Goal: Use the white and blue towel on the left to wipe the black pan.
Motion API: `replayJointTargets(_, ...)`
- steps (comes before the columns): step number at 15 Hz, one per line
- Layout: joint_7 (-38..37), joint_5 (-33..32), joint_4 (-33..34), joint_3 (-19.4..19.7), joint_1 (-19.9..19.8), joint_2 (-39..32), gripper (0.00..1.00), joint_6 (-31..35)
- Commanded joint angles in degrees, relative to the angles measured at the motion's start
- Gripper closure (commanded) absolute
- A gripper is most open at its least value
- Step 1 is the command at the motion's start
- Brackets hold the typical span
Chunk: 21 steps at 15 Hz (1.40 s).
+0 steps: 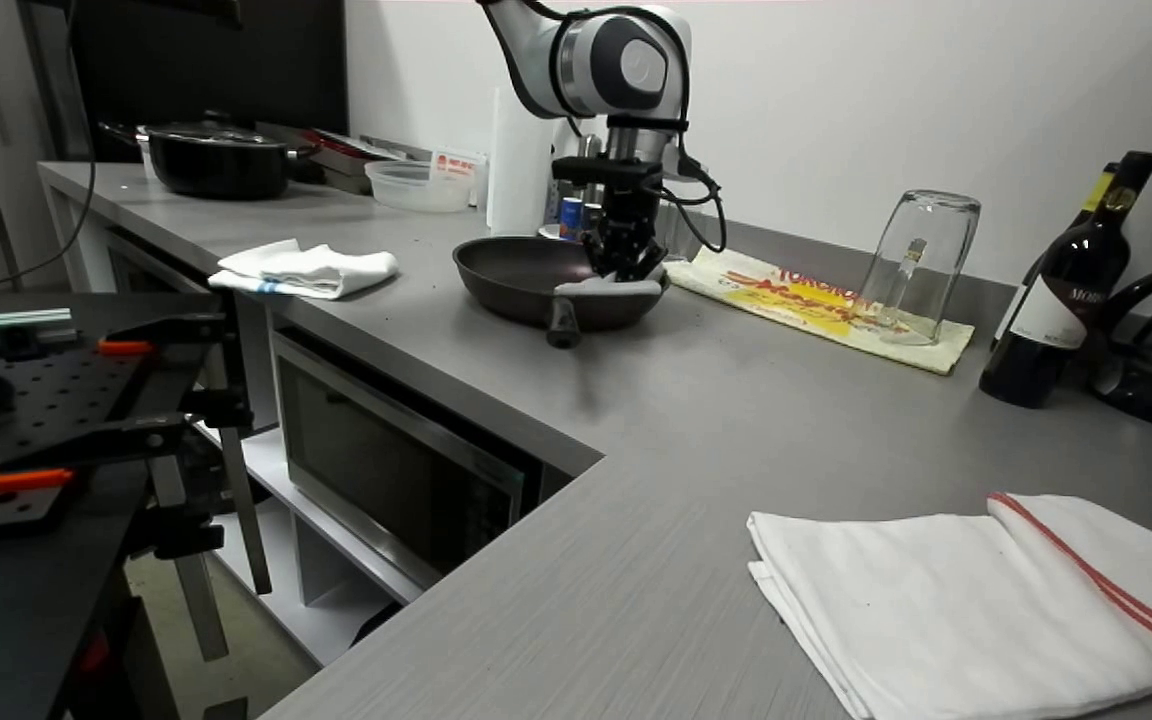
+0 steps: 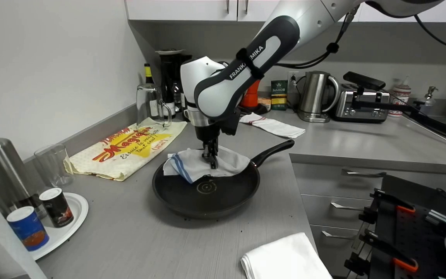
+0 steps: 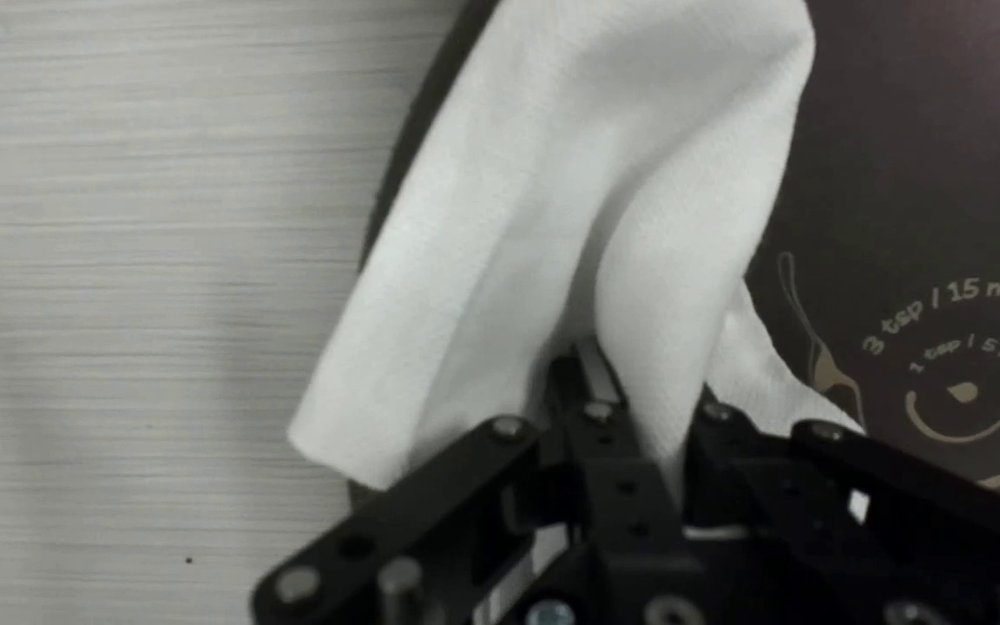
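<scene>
Where we see the jaws, they are clamped on a fold of the white and blue towel (image 2: 196,164), partly inside the black pan (image 2: 215,199), partly over its rim, the pan on the table (image 2: 130,232), a white folded towel (image 2: 285,257) nearby.

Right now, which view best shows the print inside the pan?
Wrist view: the print is readable, though cut off at right. In an exterior view, only small rings, unreadable; in an exterior view, the pan shows none.

Hand (image 3: 649,399) pinching white towel (image 3: 552,226) over dark pan (image 3: 899,191).
</scene>
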<state>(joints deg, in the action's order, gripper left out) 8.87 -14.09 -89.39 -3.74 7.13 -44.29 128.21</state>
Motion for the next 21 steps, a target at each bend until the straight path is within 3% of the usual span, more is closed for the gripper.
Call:
replayJointTargets(1,0.2,1.18,-0.25,-1.82,1.69,-1.26,0.97,1.35)
replayJointTargets(11,2.59,1.87,-3.01,-7.81,6.5,0.09,0.97,1.99)
replayJointTargets(21,10.22,9.01,-6.18,-13.48,4.32,5.54,0.97,1.93)
